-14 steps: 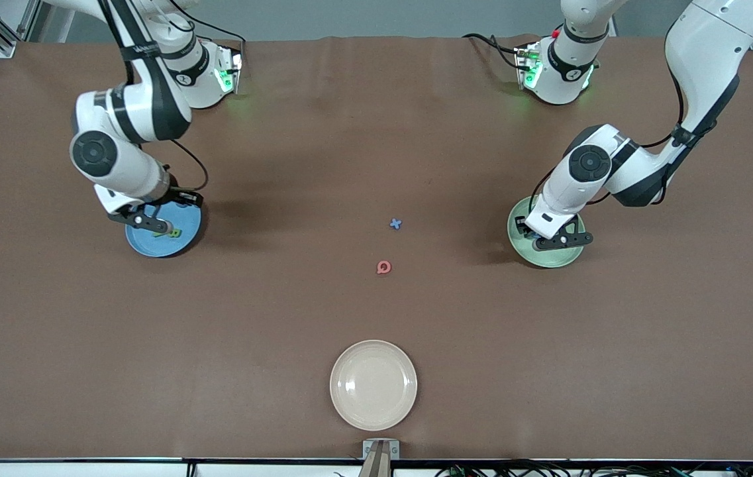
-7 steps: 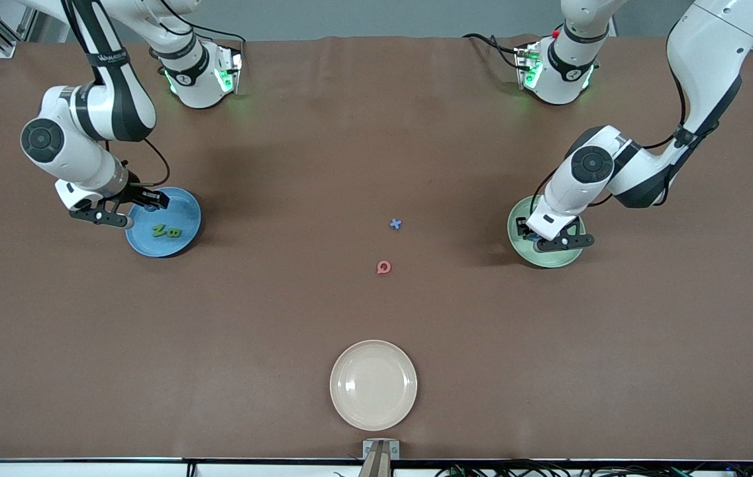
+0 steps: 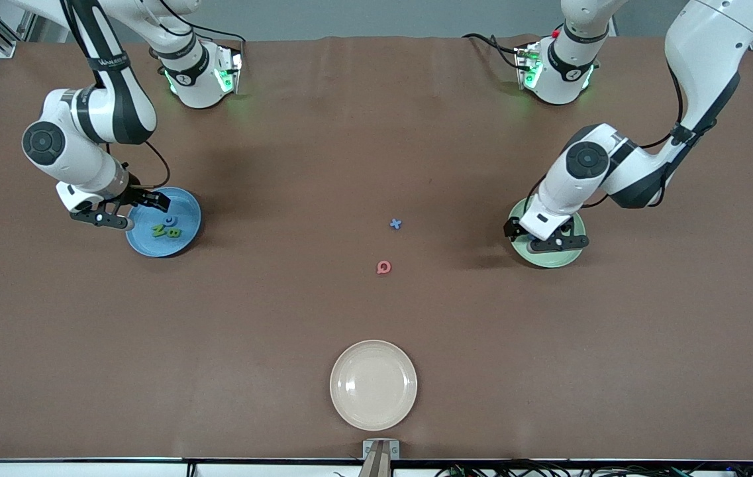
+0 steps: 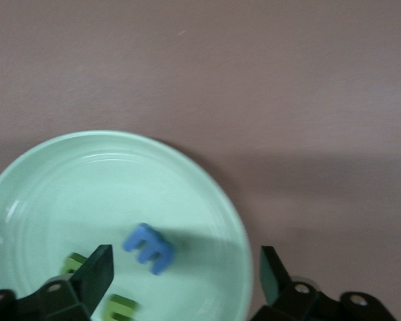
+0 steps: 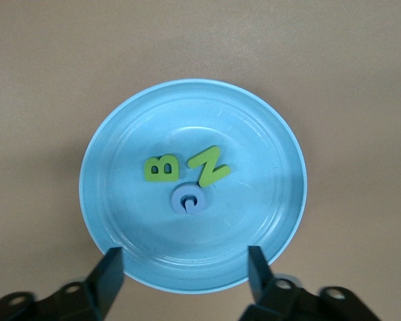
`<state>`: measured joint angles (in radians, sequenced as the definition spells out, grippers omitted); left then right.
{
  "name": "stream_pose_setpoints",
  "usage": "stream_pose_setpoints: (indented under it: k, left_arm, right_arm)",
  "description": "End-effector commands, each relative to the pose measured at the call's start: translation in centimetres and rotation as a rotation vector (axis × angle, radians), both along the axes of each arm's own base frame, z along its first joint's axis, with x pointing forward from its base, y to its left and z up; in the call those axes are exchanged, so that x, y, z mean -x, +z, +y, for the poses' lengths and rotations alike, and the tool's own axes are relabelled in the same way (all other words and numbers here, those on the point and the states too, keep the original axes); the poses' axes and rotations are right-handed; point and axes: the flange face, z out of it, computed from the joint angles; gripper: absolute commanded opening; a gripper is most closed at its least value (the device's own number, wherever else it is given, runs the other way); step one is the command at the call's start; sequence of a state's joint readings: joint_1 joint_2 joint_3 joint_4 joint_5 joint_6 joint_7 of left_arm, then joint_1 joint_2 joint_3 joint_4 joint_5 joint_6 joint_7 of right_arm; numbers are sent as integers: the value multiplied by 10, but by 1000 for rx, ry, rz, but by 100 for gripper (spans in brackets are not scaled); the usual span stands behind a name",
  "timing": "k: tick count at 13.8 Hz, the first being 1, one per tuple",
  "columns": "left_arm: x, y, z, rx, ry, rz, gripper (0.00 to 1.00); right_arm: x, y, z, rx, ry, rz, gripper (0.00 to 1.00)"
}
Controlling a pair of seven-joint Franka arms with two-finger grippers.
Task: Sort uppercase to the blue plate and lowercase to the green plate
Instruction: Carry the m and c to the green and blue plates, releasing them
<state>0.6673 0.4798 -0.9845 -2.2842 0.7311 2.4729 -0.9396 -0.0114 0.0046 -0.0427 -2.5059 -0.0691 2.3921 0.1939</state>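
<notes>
Both my hands gape empty over their plates: right hand [image 5: 184,271] above the round blue plastic plate [image 5: 107,200], left hand [image 4: 184,271] above the round mint-green plastic plate [image 4: 207,194]. Drops look done; next I fetch the pinkish-red foam Q [image 3: 383,267] and blue foam x [image 3: 395,224] off the counter [image 3: 376,132].

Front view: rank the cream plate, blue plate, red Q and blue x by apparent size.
1. cream plate, though it lies nearest the camera, which may inflate it.
2. blue plate, partly covered by the right arm.
3-4. red Q and blue x look alike.
</notes>
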Motion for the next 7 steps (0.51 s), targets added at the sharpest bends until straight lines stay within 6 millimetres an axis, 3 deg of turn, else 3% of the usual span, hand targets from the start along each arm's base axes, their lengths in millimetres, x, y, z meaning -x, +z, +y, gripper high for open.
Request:
stream_pose_setpoints:
  k: [1,4,7]
  left_arm:
    - [1,35,-54,-14,58,22,99]
    - [13,48,-125,44,139,50,99]
    - [21,56,-180,85,160,59,100]
  right_arm:
    - [0,1,-3,6,7,-9,100]
    - [-3,5,12,4,7,-16,100]
    - [-13,12,64,18,-50,-44,100]
